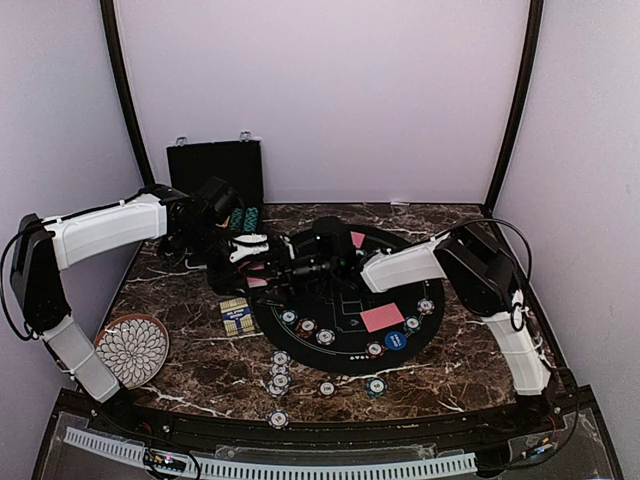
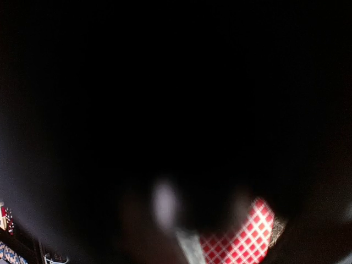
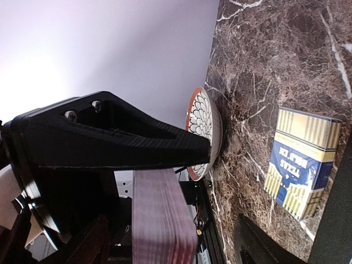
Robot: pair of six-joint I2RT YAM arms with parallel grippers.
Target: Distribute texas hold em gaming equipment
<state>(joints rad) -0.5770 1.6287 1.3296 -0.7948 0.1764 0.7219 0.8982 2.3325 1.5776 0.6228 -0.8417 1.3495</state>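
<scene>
Above the round black mat (image 1: 345, 345), the right gripper (image 3: 165, 192) pinches the card deck (image 3: 159, 220) edgewise while the left gripper (image 1: 262, 262), jaws pressed together, likely draws one card for dealing.

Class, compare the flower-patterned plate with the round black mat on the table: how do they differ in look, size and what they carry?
The plate is white and brown with a petal pattern; the mat is plain black with faint markings. The plate is much smaller than the mat. The plate holds nothing, while the mat carries poker chips, a blue button and a red-backed card. Both are round and lie on the marble table.
</scene>
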